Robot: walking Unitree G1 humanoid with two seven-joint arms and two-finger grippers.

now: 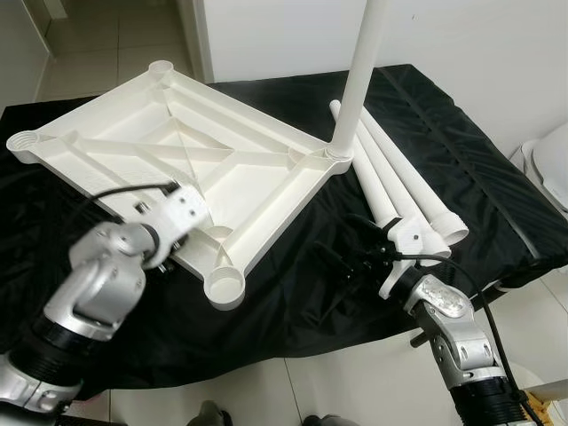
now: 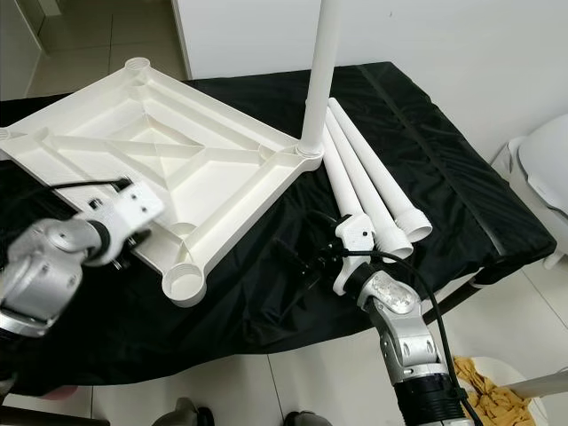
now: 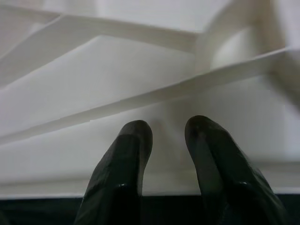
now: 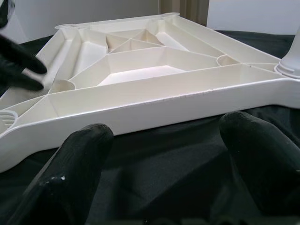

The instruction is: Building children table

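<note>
Tabletop (image 1: 177, 160) upside down, fitted leg (image 1: 359, 80) pointing up.

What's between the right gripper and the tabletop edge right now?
Just bare black cloth: the right wrist view shows it running from the right gripper to the upturned tabletop.

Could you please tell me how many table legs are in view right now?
4: one leg stands upright in the tabletop's corner socket; three loose legs lie side by side on the black cloth beside it.

bright even light; wrist views softly blurred
</note>
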